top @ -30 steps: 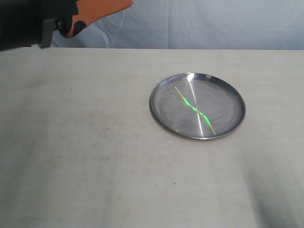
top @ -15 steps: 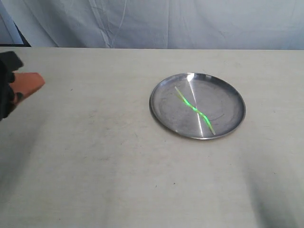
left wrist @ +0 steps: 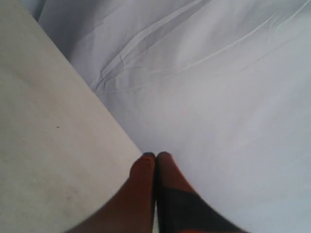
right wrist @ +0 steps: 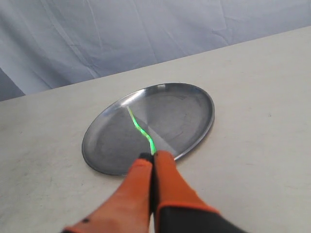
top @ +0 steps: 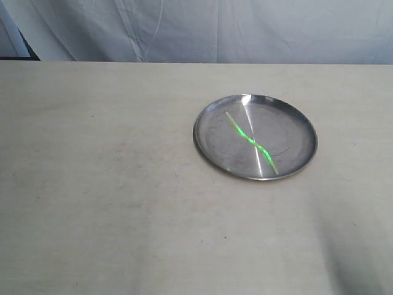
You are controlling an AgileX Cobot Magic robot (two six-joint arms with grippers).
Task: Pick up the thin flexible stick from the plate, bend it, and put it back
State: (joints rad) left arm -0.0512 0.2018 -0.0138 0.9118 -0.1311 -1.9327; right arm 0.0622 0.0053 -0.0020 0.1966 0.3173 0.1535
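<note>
The thin flexible stick, bright yellow-green and slightly wavy, lies diagonally across the round silver plate on the table right of centre. Neither gripper shows in the exterior view. In the right wrist view my right gripper is shut with nothing held; its orange fingertips sit in front of the near rim of the plate, and the stick lies flat inside the plate beyond them. My left gripper is shut and empty, held high and pointing toward the cloth, far from the plate.
A pale beige table carries the plate. A wrinkled blue-grey cloth backdrop hangs behind the far edge, and the same cloth fills much of the left wrist view.
The left arm, seen at the upper left a second ago and at the left edge half a second ago, has left the exterior view. Plate and stick have not moved.
</note>
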